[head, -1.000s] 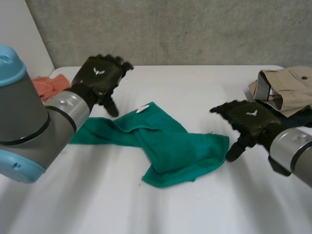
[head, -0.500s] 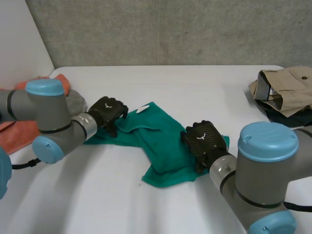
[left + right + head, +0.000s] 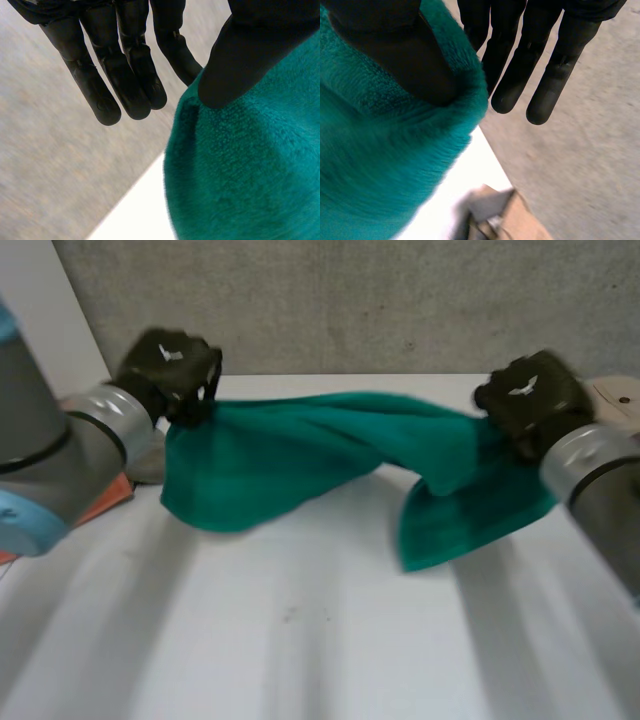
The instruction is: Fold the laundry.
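While green towel hangs stretched L-R above bench, twisted mid-span, left hand pinches its left end, right hand its right end, thumb vs fingers, so untwist prob needs both.

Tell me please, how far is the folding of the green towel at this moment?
Done: the green towel hangs above the table, stretched between both hands. In hand: the left hand pinches one end, the right hand the other; the middle is twisted. Left: no fold is made yet, and the orange cloth and the beige garment wait at the sides.
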